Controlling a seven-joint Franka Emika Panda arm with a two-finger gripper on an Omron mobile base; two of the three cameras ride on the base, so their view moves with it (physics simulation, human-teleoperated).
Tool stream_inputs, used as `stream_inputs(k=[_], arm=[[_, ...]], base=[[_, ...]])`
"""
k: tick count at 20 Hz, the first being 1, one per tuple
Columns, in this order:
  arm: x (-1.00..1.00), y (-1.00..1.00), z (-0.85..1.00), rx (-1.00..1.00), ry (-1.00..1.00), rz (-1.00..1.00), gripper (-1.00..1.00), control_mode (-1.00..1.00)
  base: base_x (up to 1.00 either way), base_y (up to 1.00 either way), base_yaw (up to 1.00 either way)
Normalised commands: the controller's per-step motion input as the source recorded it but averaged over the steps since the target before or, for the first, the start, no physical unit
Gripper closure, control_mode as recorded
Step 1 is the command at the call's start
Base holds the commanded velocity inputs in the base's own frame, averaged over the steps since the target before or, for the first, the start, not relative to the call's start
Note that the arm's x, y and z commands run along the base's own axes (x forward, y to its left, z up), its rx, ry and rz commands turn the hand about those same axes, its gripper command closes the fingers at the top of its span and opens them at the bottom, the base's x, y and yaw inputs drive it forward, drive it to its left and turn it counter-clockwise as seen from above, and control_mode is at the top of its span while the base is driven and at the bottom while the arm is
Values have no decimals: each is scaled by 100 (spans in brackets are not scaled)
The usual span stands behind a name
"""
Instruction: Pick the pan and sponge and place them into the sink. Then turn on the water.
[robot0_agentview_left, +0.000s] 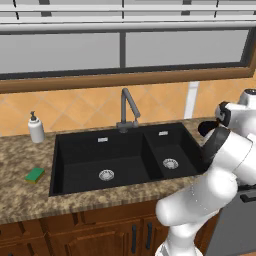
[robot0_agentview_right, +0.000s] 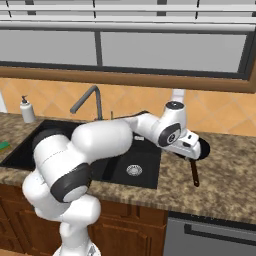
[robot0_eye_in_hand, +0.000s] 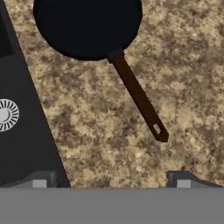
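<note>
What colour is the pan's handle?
Dark brown, against the black pan; the handle shows best in the hand view.

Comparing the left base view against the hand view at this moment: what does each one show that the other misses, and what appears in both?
Left base view alone: the green sponge on the counter left of the sink, the soap dispenser, the faucet with no water running, and the sink's larger basin.

Hand view alone: the pan's whole brown handle, and the gripper, its fingertips wide apart above the counter.

Both: part of the pan, the black sink, the smaller basin's silver drain and the speckled granite counter.
</note>
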Motion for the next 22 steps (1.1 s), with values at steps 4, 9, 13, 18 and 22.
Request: stream_inputs(k=[4, 9, 13, 18, 22], arm=[[18, -39, -23, 1, 2, 0, -100, -100], [12, -35, -25, 3, 4, 0, -100, -100], [21, -9, -43, 0, 9, 0, -100, -100], [24, -13, -37, 0, 9, 0, -100, -100], [23, -13, -30, 0, 10, 0, -100, -100]], base=[[0, 0, 0], [0, 0, 0], [0, 0, 0], [0, 0, 0], [0, 0, 0]])
